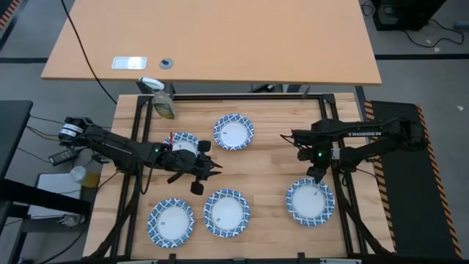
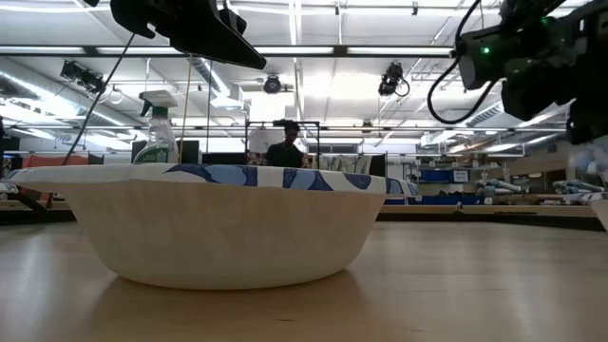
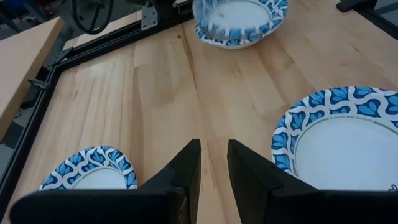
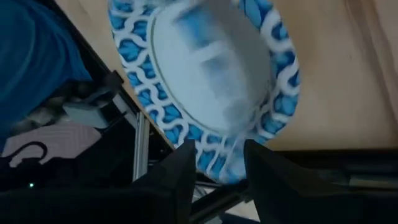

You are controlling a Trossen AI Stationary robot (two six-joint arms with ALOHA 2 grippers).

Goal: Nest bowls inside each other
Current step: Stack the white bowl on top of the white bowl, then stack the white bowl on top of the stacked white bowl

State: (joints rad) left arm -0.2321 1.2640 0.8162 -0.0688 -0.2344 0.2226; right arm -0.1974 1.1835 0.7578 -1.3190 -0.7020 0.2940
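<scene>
Five bowls show from above, all round, rims up, with plain white centres holding nothing: one at the back centre (image 1: 234,132), one beside the left gripper (image 1: 184,144), two at the front (image 1: 171,222) (image 1: 226,213), and one at the front right (image 1: 310,202); the right gripper (image 1: 316,174) hangs just over this last bowl's back rim (image 4: 211,93), fingers parted, rim edge between them, whether gripped I cannot tell; the left gripper (image 1: 205,174) hovers over bare table (image 1: 264,169), fingers slightly apart, holding nothing.
</scene>
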